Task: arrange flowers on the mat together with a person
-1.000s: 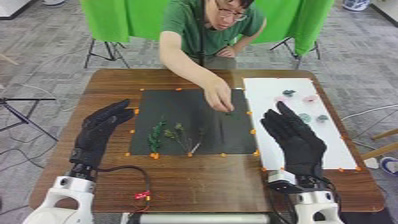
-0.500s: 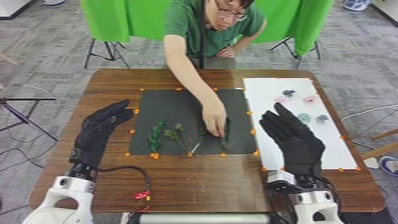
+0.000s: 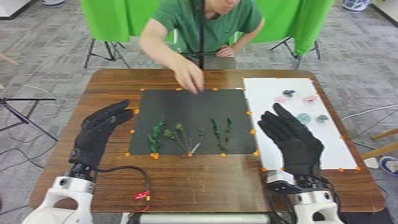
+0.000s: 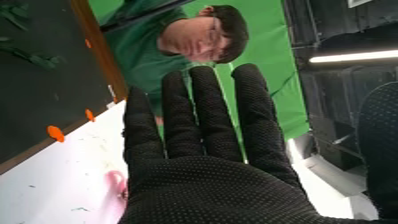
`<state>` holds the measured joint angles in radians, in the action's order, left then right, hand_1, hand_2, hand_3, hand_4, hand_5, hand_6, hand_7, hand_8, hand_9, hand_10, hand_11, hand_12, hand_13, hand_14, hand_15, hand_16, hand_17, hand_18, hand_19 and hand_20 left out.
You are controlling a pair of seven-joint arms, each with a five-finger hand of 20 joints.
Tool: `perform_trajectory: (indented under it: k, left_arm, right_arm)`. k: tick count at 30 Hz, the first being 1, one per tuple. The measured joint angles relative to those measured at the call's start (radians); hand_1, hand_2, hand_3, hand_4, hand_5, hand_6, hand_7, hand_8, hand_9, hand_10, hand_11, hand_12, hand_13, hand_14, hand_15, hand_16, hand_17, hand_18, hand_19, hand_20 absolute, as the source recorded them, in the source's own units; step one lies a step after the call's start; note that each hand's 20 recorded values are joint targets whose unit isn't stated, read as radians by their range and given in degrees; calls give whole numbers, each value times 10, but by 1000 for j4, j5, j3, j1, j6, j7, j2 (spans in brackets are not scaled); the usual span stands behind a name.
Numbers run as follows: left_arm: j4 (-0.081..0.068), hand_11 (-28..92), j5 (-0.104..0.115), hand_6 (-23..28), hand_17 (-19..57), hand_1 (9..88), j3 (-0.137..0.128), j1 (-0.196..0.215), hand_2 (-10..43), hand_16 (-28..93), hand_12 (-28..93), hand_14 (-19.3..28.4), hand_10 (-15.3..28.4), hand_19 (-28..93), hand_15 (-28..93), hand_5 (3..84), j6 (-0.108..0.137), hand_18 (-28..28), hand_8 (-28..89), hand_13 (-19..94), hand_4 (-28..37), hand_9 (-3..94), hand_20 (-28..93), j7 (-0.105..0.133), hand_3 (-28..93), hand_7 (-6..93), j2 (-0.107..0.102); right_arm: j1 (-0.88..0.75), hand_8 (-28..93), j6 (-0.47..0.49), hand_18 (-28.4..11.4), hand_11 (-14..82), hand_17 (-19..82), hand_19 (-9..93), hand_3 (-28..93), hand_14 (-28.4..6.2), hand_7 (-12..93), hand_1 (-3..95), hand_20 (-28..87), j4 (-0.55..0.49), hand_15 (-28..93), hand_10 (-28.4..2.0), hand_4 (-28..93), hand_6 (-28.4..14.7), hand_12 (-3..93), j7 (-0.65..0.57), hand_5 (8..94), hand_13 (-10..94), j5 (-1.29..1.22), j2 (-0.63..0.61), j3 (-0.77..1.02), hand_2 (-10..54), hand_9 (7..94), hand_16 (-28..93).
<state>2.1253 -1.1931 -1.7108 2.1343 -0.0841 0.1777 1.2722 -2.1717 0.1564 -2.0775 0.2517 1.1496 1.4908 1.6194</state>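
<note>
Several sprigs (image 3: pixel 155 138) on blk mat (image 3: pixel 178 111), btwn L hand (image 3: pixel 96 132) & R hand (image 3: pixel 296 141), fingers straight

Green curtain (image 3: pixel 298 25), gray patterned carpet (image 3: pixel 53 55), tube light (image 4: pixel 354 56)

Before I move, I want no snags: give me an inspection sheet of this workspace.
surface: brown table carrying a black mat and a white sheet, with orange markers along their edges
job's things: green stems on the mat's near part; pink and grey-green flower heads on the sheet
clutter: small red piece near the table's front edge
hands: left hand and right hand both open and empty; person's hand at the mat's far edge
cables: black cable curving from the left wrist
surroundings: green cloth behind
</note>
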Motion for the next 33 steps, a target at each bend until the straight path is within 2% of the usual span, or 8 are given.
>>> perform_trajectory:
  k: [4,9,14,18,20,23,29,33]
  left_arm:
    - [0,171,2,38,44,290,-1,0,-73,51,144,169,129,97,132,452,0,133,-57,348,-173,447,185,-1,618,112,0]
    - [0,171,3,38,44,291,-2,1,-73,51,144,169,129,98,131,452,1,133,-57,346,-172,447,185,0,617,113,0]
    - [1,171,4,38,44,291,-3,3,-73,51,144,169,129,99,132,452,1,133,-57,346,-171,447,185,0,617,113,-1]
    - [1,170,4,38,44,292,-4,3,-72,51,144,170,129,99,133,452,1,133,-57,346,-170,446,185,-2,615,112,-2]
    - [1,170,4,37,43,292,-4,3,-71,51,144,170,130,99,134,452,1,133,-57,346,-169,446,185,-3,615,113,-2]
    - [1,170,4,38,43,294,-5,4,-72,50,144,170,130,99,133,451,1,133,-57,346,-169,446,185,-4,615,112,-2]
    - [2,170,4,38,43,300,-10,4,-75,50,145,169,129,99,132,451,1,132,-57,345,-168,445,185,-9,615,111,-5]
    - [2,170,3,38,42,300,-10,4,-75,50,144,169,129,98,132,451,1,132,-57,345,-166,445,185,-10,615,111,-6]
  right_arm:
    - [0,-88,9,-162,51,209,95,792,-128,103,80,255,0,125,-154,-165,-12,122,-4,435,354,2,1,1,16,442,109]
    - [11,-85,7,-183,93,371,415,728,-158,107,176,417,3,191,-164,-144,-23,150,-17,480,587,51,-5,14,-3,546,192]
    - [67,-86,-56,-188,167,434,658,696,-153,115,264,420,4,344,-180,-127,-32,181,-41,528,691,360,-55,70,-90,637,212]
    - [143,-86,-211,-175,180,491,745,656,-135,114,295,406,-11,400,-184,-142,-29,187,-184,562,750,557,-163,76,-95,690,226]
    - [184,-86,-234,-160,183,530,777,647,-119,112,306,398,-26,416,-180,-156,-27,187,-294,573,789,616,-218,81,-95,717,232]
    - [244,-84,-170,-134,180,580,831,631,-89,104,304,355,-40,408,-172,-165,-25,185,-411,584,848,742,-285,100,-95,764,245]
    - [346,-83,125,-87,163,651,876,611,-57,96,315,276,-39,382,-148,-173,-22,169,-473,582,921,1080,-390,79,-95,805,257]
    - [410,-85,183,-74,141,667,885,595,-49,92,338,232,1,373,-152,-186,-19,155,-524,575,935,1236,-449,8,-95,806,257]
